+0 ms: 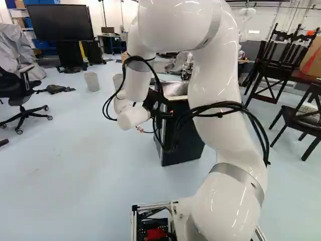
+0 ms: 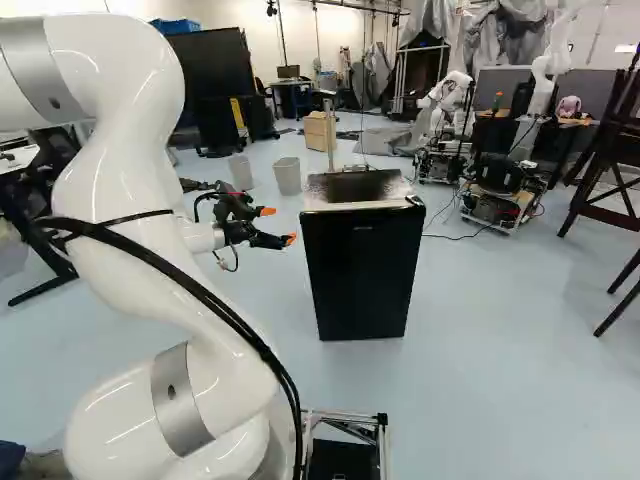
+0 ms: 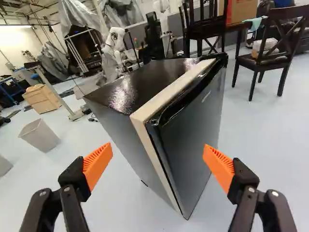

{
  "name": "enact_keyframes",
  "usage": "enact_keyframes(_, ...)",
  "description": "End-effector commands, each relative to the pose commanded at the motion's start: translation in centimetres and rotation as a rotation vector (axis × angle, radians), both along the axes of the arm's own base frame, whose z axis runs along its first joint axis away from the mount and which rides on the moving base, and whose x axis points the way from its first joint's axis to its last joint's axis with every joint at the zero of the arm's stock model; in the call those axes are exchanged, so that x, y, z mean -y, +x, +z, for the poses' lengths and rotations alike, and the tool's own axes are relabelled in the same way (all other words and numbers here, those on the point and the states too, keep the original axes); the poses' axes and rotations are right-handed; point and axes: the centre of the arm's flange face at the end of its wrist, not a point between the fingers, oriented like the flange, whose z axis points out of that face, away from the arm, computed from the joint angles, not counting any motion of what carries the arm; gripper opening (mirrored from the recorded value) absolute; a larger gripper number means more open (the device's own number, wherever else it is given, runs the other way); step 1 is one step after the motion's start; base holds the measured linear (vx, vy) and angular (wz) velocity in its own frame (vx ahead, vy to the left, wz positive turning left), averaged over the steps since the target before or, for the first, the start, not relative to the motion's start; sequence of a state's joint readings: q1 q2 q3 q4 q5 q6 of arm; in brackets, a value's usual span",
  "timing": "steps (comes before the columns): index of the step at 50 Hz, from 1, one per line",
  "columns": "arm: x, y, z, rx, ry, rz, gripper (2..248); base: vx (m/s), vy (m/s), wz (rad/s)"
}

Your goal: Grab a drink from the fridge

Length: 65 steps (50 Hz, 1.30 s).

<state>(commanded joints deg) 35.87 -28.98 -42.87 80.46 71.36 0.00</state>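
No text could be read; the small pale lettering (image 2: 363,228) high on the black fridge's (image 2: 360,285) door was too tiny to make out.

One fridge (image 2: 355,270), two bins (image 2: 287,178), one big screen (image 1: 60,22)
Both bins stand beyond the fridge, leftward; the screen, farther back.

It's bright in here: a lamp (image 3: 13,30) glows overhead, glints streak the white arm (image 1: 215,100), and glare patches the glossy top of the fridge (image 3: 166,116) near its side and door edges. Shadows on the floor (image 1: 75,165) look soft and faint.
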Motion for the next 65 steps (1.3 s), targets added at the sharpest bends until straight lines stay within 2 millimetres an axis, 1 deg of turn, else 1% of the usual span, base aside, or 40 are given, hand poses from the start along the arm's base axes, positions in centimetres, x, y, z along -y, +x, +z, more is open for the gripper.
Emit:
enact_keyframes(10,-0.1,0.5,-1.3,-0.017,-0.011,-0.008,247,0.0,0.0,0.0)
enact_keyframes(32,-0.3,0.8,-4.3,-0.059,-0.042,-0.008,247,0.0,0.0,0.0)
enact_keyframes(51,-0.3,1.4,-4.6,-0.059,-0.041,-0.015,247,0.0,0.0,0.0)
enact_keyframes(65,0.2,1.9,-4.6,-0.056,-0.038,-0.03,247,0.0,0.0,0.0)
